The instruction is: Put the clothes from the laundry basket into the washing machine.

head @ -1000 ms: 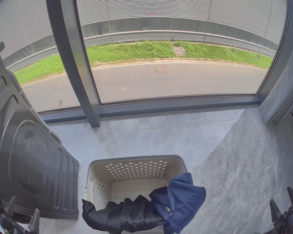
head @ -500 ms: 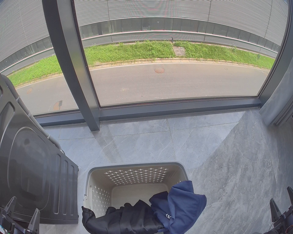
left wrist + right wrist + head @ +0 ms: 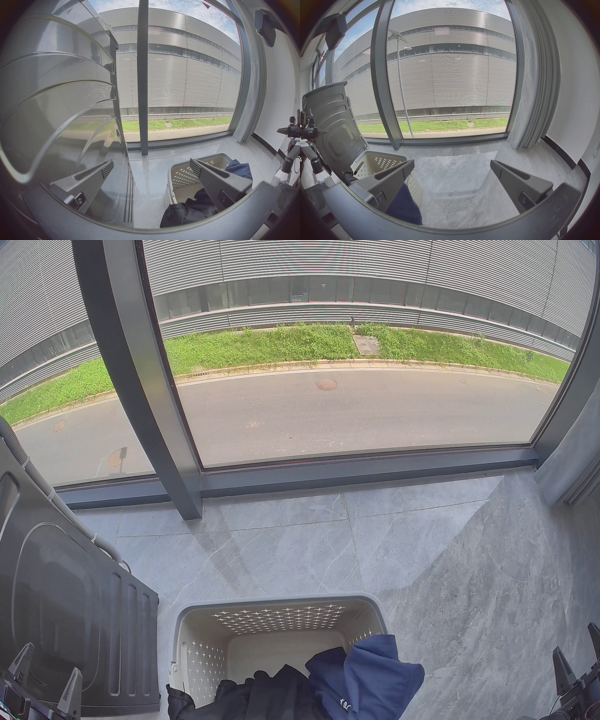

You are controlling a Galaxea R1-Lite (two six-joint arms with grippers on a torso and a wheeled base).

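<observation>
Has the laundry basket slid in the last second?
No. The whole head view slid down, so the camera moved; the laundry basket still meets the same floor tile seam at its far rim.

Support: grey stone-tile floor (image 3: pixel 300 540) | 6 o'clock: laundry basket (image 3: pixel 278 619) standing on it | 8 o'clock: dark washing machine (image 3: pixel 62 615) just beside

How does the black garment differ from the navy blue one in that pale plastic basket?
The black garment lies left; the navy blue garment sits right, spilling over the rim of the pale plastic basket. Navy shows a white mark; black looks plain. Both lie crumpled at its near end.
</observation>
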